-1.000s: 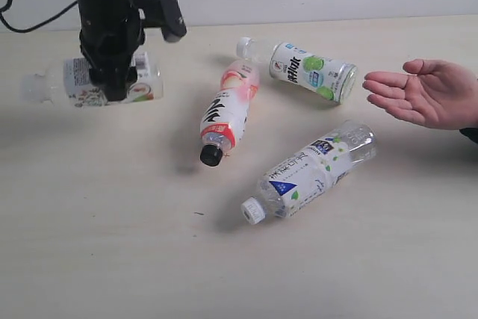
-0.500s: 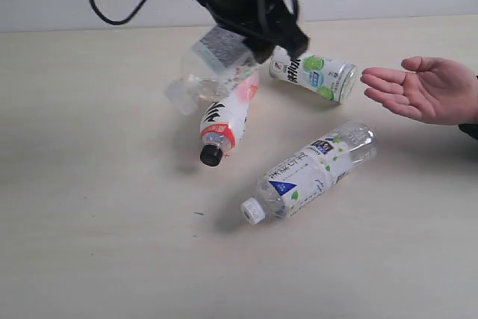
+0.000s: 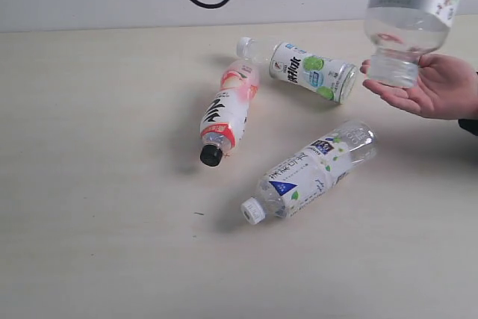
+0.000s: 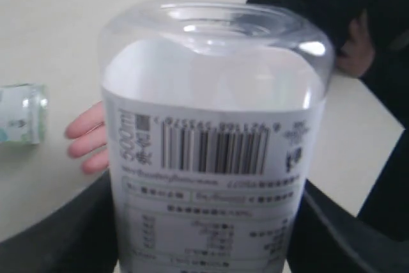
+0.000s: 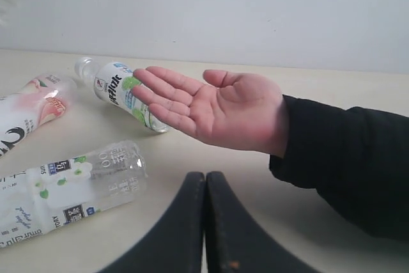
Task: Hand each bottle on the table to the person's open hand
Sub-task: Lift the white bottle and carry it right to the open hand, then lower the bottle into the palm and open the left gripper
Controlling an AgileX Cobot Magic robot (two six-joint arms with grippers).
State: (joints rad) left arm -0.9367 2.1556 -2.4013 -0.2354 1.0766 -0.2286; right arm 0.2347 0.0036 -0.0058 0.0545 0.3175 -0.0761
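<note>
Your left claw (image 4: 208, 241) was clamped on the held bottle (image 4: 211, 126). Its dark fingers (image 4: 57, 234) sat on either side of the white barcode label. In the exterior view that bottle (image 3: 409, 16) hung neck-down from the claw, which was itself almost wholly out of that view.

Straight below the claw, at the bottle's neck, the person's open hand (image 3: 433, 91) lay palm up. You could not tell from that view whether the neck touched the fingers.

Farther out from the left claw, three more bottles lay on their sides on the table (image 3: 97, 207). The green-labelled bottle (image 3: 310, 70) was the nearest, with its base just beside the person's fingertips. The blue-and-green-labelled bottle (image 3: 310, 169) lay beyond it, and the black-capped bottle (image 3: 228, 113) with the pink-red label was farthest from the claw. None of the three touched another.

Your right claw (image 5: 204, 222) had its jaws pressed together with nothing between them. Just ahead of it the same hand (image 5: 217, 110) showed a bare palm, with a dark sleeve (image 5: 345, 164) at the wrist. The green-labelled bottle lay behind the fingers.
</note>
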